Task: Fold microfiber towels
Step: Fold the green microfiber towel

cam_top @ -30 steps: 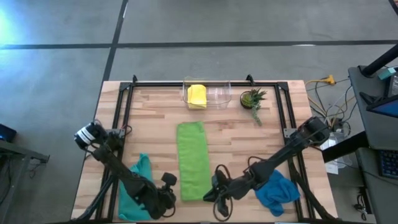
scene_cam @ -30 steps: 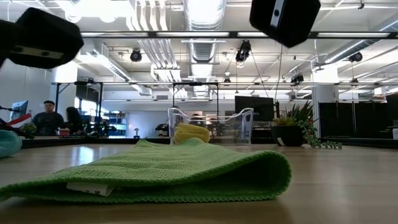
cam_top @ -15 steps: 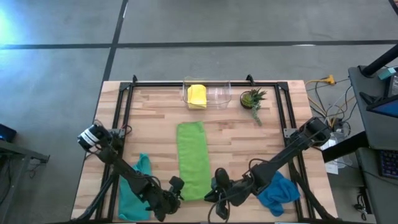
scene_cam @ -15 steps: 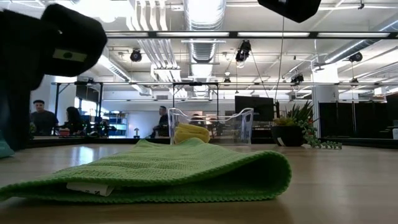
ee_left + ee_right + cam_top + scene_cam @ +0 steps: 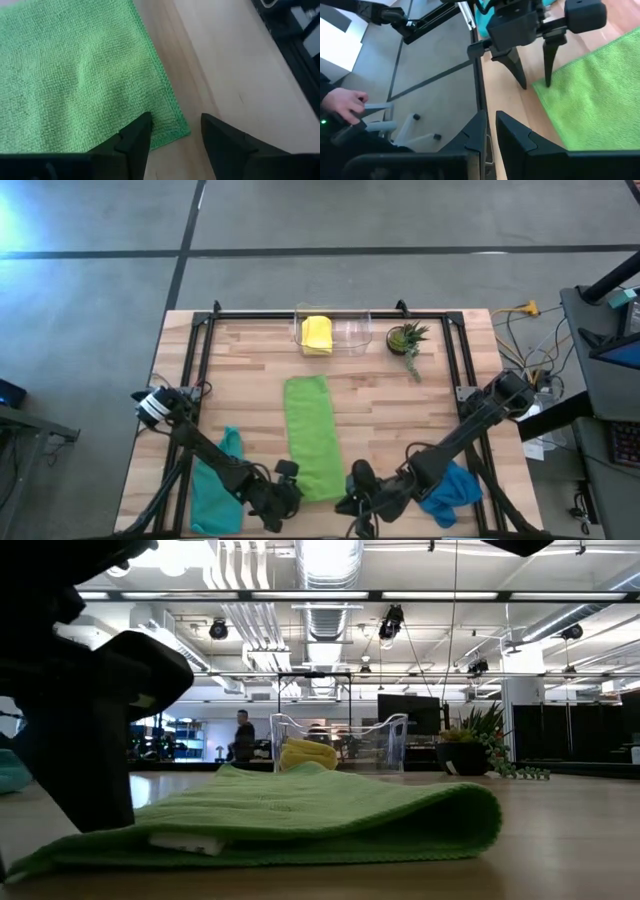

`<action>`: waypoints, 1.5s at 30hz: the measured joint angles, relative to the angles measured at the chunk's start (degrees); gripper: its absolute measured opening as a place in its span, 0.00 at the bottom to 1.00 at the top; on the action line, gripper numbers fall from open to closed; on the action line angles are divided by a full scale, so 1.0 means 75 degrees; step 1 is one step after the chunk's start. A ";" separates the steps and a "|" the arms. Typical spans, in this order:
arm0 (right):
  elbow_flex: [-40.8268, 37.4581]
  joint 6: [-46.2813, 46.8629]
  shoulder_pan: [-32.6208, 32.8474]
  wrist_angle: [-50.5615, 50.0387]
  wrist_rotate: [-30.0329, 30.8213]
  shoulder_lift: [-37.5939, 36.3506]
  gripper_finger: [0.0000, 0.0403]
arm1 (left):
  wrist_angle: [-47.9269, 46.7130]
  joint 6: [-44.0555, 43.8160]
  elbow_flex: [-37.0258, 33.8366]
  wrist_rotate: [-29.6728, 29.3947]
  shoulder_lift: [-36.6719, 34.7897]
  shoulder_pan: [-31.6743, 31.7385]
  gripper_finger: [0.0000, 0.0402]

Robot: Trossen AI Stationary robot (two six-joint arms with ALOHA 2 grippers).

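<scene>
A lime green towel [image 5: 312, 438], folded into a long strip, lies flat mid-table. My left gripper [image 5: 287, 483] stands open at the strip's near left corner [image 5: 182, 131]; one finger is over the cloth and the other over bare wood. My right gripper [image 5: 352, 498] is shut and empty. It hangs above the table near the front edge, just right of the strip's near end. A teal towel [image 5: 215, 480] lies crumpled at the near left and a blue towel [image 5: 452, 485] at the near right. A yellow towel [image 5: 317, 332] sits in a clear bin. My left gripper comes down on the green towel's near left corner [image 5: 165, 107] from above, slanting toward the table's right. One fingertip [image 5: 547, 80] is at the top layer just inside the hem, the other [image 5: 521, 82] at the wood beside it. The towel lies flat.
The clear bin [image 5: 345, 330] and a small potted plant [image 5: 405, 338] stand at the far edge. A black frame rail [image 5: 330, 313] runs around the table. A person's hand [image 5: 342, 102] shows beyond the table's near left side.
My left gripper has gone down and toward the table's right, reaching the green towel's near left corner. The towel's near end has slid a little toward the right edge. My right gripper has shifted a little, leaving the low view.
</scene>
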 joint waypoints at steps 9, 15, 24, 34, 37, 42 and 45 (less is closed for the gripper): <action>-0.0003 -0.0034 0.0043 -0.0332 0.0125 0.0000 0.10 | -0.0349 -0.0534 0.0037 0.0072 0.0124 0.0020 0.09; -0.0003 -0.0313 -0.0011 -0.0370 0.0129 0.0000 0.10 | -0.0377 -0.0595 0.0029 0.0128 0.0120 0.0020 0.02; -0.0001 -0.1403 -0.0202 -0.0323 -0.0117 0.0485 0.12 | -0.0384 -0.0580 0.0020 0.0125 0.0001 0.0070 0.00; 0.0528 -0.3389 -0.0088 -0.1912 -0.0681 0.1564 0.37 | -0.0364 -0.0580 -0.0016 0.0226 -0.0043 0.0119 0.00; 0.0707 -0.4134 -0.0076 -0.2253 -0.0430 0.1649 0.41 | -0.0357 -0.0580 -0.0027 0.0279 -0.0045 0.0135 0.00; 0.0775 -0.5269 -0.0085 -0.2355 -0.0044 0.1644 0.43 | -0.0349 -0.0583 -0.0058 0.0401 -0.0045 0.0177 0.00; 0.0743 -0.5889 -0.0082 -0.2388 -0.0064 0.1653 0.43 | -0.0349 -0.0583 -0.0058 0.0430 -0.0051 0.0202 0.00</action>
